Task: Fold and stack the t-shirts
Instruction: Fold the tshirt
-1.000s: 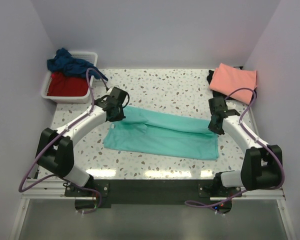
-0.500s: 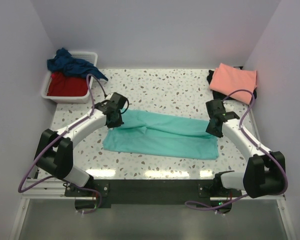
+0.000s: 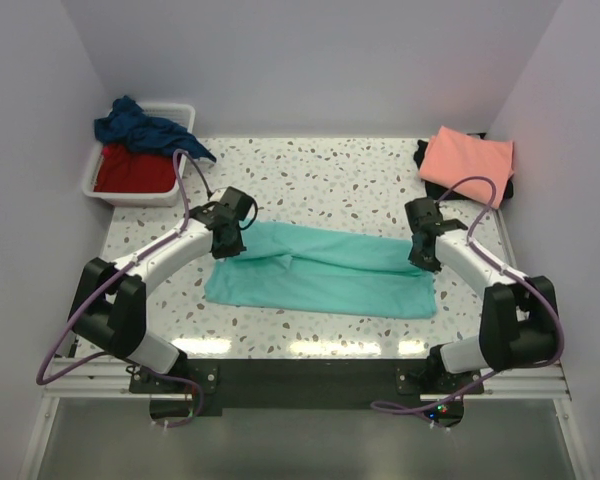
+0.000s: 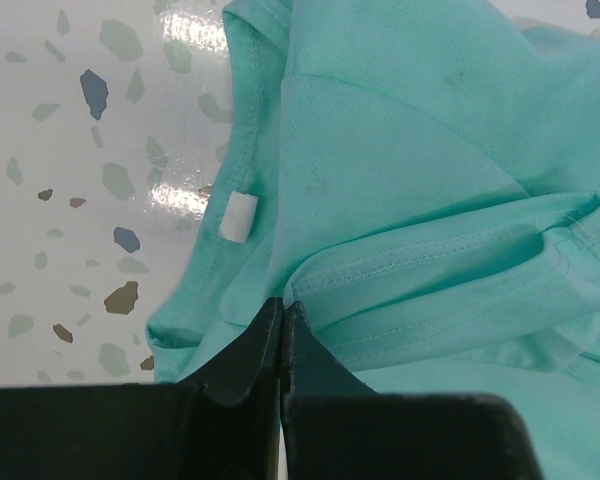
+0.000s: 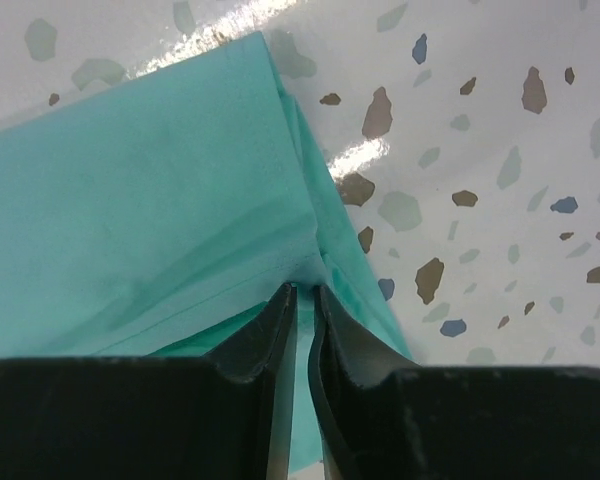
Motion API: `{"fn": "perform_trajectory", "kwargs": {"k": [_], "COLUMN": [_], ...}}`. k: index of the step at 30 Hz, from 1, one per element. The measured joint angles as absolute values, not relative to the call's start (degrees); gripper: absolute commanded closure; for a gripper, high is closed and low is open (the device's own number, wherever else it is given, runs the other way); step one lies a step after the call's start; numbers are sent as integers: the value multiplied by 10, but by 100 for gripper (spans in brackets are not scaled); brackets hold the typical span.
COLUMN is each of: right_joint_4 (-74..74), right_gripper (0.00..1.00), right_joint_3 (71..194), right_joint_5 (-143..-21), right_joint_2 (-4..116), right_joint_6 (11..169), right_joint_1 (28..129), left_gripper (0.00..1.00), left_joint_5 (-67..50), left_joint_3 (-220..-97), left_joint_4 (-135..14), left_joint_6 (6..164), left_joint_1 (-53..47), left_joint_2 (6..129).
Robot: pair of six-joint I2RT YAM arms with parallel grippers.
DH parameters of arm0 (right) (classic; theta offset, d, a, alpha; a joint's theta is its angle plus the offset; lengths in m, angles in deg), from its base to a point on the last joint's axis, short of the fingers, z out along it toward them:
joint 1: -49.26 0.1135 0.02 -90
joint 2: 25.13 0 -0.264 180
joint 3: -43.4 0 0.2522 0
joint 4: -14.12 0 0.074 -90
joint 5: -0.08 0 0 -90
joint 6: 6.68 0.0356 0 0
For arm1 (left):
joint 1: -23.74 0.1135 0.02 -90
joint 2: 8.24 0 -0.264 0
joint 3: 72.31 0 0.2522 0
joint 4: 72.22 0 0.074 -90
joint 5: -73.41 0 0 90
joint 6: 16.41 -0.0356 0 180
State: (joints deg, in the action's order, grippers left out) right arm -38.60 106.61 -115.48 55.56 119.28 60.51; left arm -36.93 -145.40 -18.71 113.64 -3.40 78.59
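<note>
White arms (image 3: 165, 250), black joints (image 3: 112, 312), purple cables (image 3: 184, 185)

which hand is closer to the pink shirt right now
Right. The right hand is at the right end of the teal shirt, close to the pink shirt; the left hand is far off at its left end.

No readable text anywhere

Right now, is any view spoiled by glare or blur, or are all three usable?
Top external: sharp and evenly lit, with bright reflection strips on the table along its near edge. Left wrist: the teal t-shirt stitching is crisp, and there are two glare patches on the tabletop. Right wrist: glare streaks lie beside the shirt's edge. All three are usable.
</note>
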Motion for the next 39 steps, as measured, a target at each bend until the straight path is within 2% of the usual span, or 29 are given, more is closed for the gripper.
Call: {"fn": "perform_trajectory", "kwargs": {"k": [1,2,14,23,25,26,29,35,39], "right_joint_4": [-379,-374,-362,-362,-365,-368,-371,-377,-385], "right_gripper": [99,100,100,100,88,73,57,55,58], "right_joint_3": [1066,1066,1099,1147,1156,1161,1164,1132,1112], "right_joint_5": [-1158,-1160,-1178,-1201,-1203,-1203,-1201,-1178,-1163], "right_joint_2": [560,563,591,575,576,577,577,565,553], "right_joint_6": [1190,1186,1172,1161,1159,1159,1158,1160,1168], "right_joint_1": [605,605,605,605,605,605,605,605,605], "left_gripper": [100,100,100,100,100,100,100,100,100], "left_joint_5": [-370,-370,-374,-396,-399,-400,-400,-400,-400], "left_joint_3": [-1454,-1454,-1460,-1555,-1581,-1593,-1603,-1602,-1602], "left_joint_4": [-186,-185,-173,-165,-166,-167,-172,-169,-169], "left_joint_6": [1136,1136,1136,1134,1133,1132,1131,1130,1130], "left_joint_1": [-34,-34,-34,-34,-34,-34,-34,-34,-34], "left_joint_2": [786,786,786,789,797,802,809,811,811]}}
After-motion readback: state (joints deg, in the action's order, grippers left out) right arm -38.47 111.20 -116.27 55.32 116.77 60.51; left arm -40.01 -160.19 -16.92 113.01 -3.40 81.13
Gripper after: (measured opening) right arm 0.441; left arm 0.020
